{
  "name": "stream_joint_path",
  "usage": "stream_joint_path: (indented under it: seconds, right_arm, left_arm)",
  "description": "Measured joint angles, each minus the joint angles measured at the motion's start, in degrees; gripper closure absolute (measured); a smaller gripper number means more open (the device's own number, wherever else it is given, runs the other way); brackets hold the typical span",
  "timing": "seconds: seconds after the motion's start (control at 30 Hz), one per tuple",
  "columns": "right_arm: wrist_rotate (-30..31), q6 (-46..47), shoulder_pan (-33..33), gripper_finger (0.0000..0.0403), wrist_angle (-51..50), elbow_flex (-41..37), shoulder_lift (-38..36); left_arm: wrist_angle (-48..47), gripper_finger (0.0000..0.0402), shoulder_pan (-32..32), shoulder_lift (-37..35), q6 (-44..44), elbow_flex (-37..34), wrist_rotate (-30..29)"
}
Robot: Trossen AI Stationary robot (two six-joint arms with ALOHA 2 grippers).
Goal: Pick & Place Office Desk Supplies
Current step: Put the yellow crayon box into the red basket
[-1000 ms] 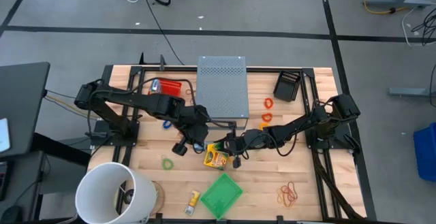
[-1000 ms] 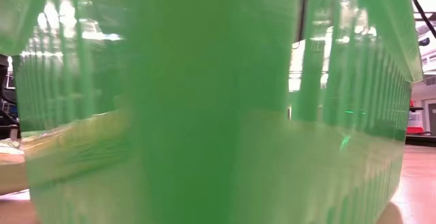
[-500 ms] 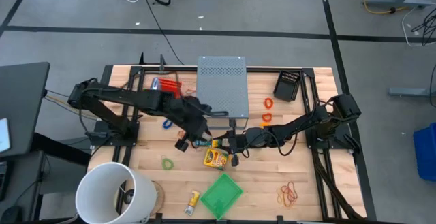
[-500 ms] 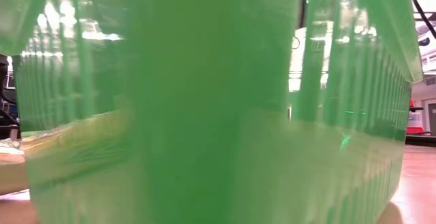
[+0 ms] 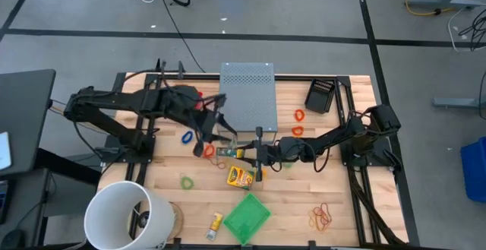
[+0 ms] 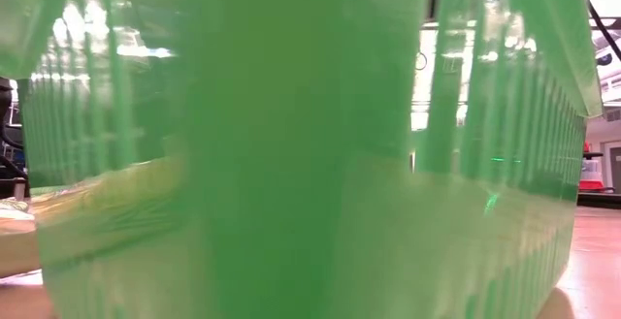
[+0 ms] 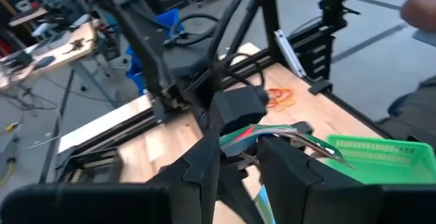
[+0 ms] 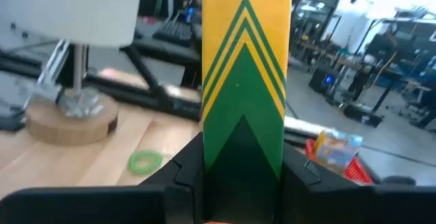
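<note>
My right gripper [image 5: 257, 155] reaches in from the table's right and is shut on a flat yellow packet with green chevrons [image 8: 243, 60], which sticks out toward the left [image 5: 231, 153]. My left gripper [image 5: 211, 145] hangs above mid-table, open, its fingers [image 7: 204, 169] at the packet's free end [image 7: 286, 137]. A second yellow packet [image 5: 240, 176] lies flat on the table below. Rubber bands lie about: blue [image 5: 186, 137], green [image 5: 187, 181], orange [image 5: 298, 115] and several at the near right [image 5: 322, 216]. My right gripper pinches the packet's near end [image 8: 243, 139] between its two fingers, one on each long edge. The fingers run level from the table's right, along the packet. The packet is lifted clear, printed face up. My left gripper: whether its fingers touch the packet's free end, I cannot tell.
A grey perforated box [image 5: 248, 96] stands at the far middle, a black tray [image 5: 321, 95] at the far right and a red basket [image 5: 184, 96] at the far left. A white lamp [image 5: 125, 216] stands near left. A green basket [image 5: 247, 216] at the near edge fills the low view [image 6: 291, 164].
My left gripper has risen, tipping from pointing down to nearly level. My right gripper has tipped up a little and carried its packet slightly toward the far edge, away from the yellow packet on the table.
</note>
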Motion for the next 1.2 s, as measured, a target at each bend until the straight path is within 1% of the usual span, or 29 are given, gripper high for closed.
stream_joint_path:
  seconds: [0.07,0.23,0.43,0.67,0.77,0.87,1.03,1.13,1.2]
  right_arm:
    - [-0.1,0.1,-0.3,0.0295,0.1,0.0,0.1]
    - [-0.1,-0.5,-0.3,0.0295,4.2,0.0,0.1]
    - [-0.4,-1.3,-0.9,0.0295,5.6,0.0,0.0]
    - [-0.5,-0.9,-1.6,0.0295,6.0,0.0,0.0]
    - [-0.8,-0.9,-1.8,0.0295,8.0,0.0,0.0]
    - [-0.8,-0.9,-2.1,0.0295,10.2,0.0,0.0]
    - [-3.7,2.4,-3.8,0.0295,14.2,0.0,0.0]
    - [-5.4,2.8,-4.8,0.0295,15.6,0.0,0.0]
    - [-6.4,2.8,-5.4,0.0295,16.0,0.0,0.0]
  left_arm:
    - [-0.3,0.0292,1.0,-0.4,-0.6,0.0,0.0]
    - [-2.8,0.0292,3.5,-0.8,-1.5,-0.1,0.1]
    - [-5.2,0.0292,4.1,-0.9,-1.3,-0.1,1.5]
    - [-10.4,0.0292,4.0,-2.9,0.1,0.9,-8.8]
    - [-11.6,0.0292,4.0,-3.4,0.1,3.2,-9.5]
    - [-14.9,0.0292,4.0,-3.4,-0.5,6.7,-9.3]
    - [-18.1,0.0292,4.0,-3.5,-3.7,12.0,-5.4]
    - [-21.6,0.0292,4.0,-3.0,-5.3,14.2,-5.3]
    - [-25.0,0.0292,4.0,-2.5,-5.8,14.3,-6.2]
